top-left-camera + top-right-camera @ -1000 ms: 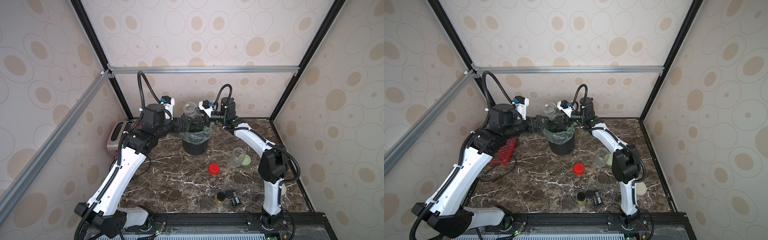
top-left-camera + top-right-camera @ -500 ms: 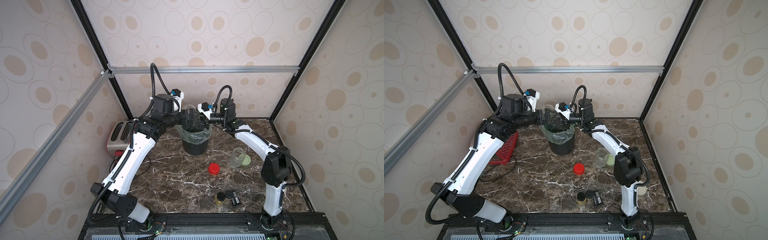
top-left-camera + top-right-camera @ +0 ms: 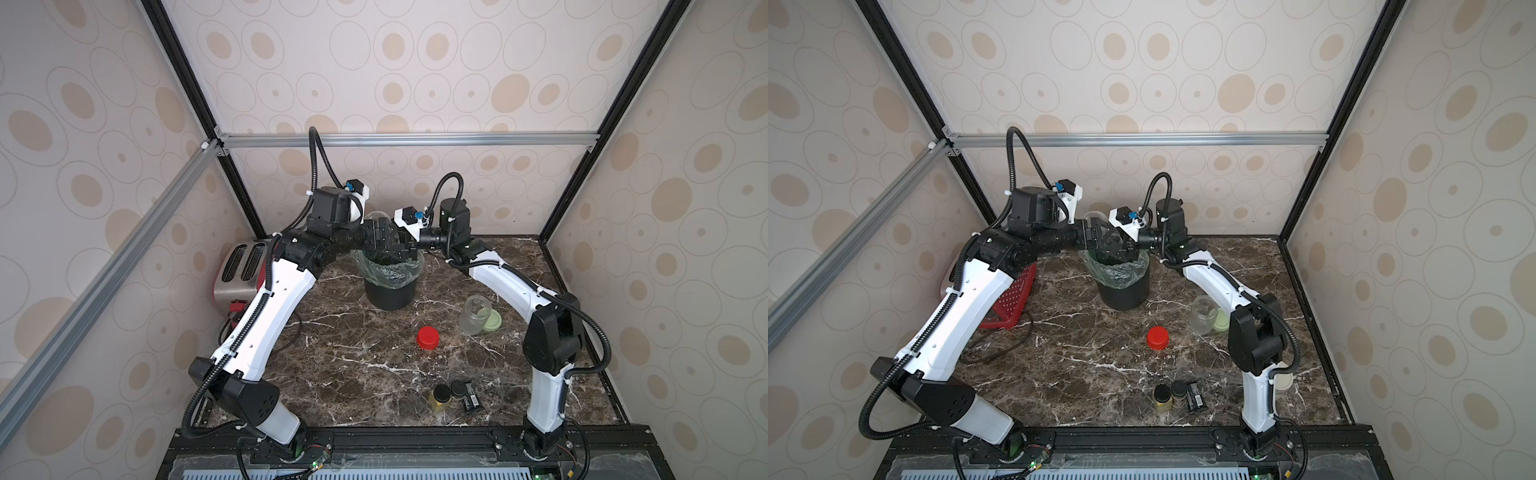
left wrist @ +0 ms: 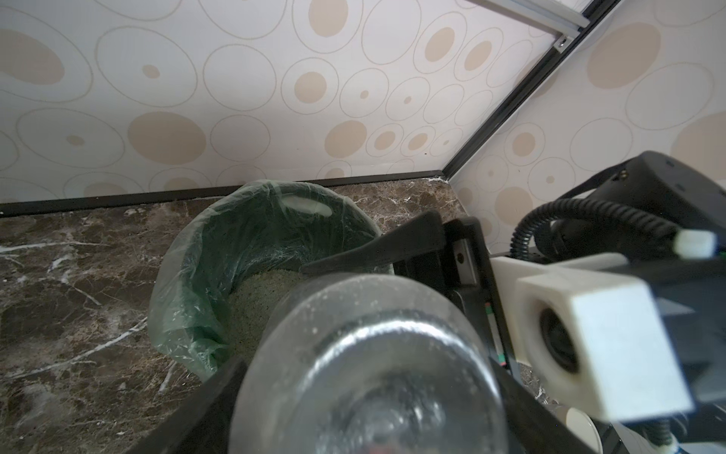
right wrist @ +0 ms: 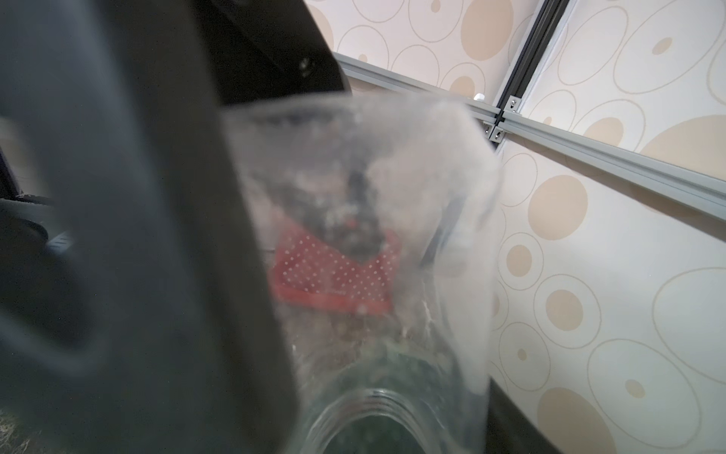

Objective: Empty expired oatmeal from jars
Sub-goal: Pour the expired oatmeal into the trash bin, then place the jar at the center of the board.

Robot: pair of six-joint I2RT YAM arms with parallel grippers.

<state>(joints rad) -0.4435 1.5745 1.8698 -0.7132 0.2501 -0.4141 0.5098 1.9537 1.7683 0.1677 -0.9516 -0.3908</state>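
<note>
Oatmeal (image 4: 259,298) lay in the far-centre lined bin (image 3: 388,291); held jar (image 4: 365,373) was inverted above it, apparently emptied.
Right gripper (image 3: 402,246) clamped the jar's side; left gripper (image 3: 374,240) bracketed its base, contact indeterminate. An empty jar (image 3: 473,313) stood at right beside its green lid (image 3: 493,321); the beige-lidded jar (image 3: 1285,380), near right, appeared unemptied.

Background stuff: brown marble tabletop (image 3: 353,374) with white veins, black bin (image 3: 388,296) with a green plastic liner (image 3: 392,271) near the back wall. Silver toaster (image 3: 239,270) on the left, red perforated basket (image 3: 1013,299) beside it, looks tilted. Up front there's a yellowish black-capped bottle (image 3: 440,400) right next to a darker black-capped bottle (image 3: 458,390) — small black packet (image 3: 471,402) just beside them
</note>
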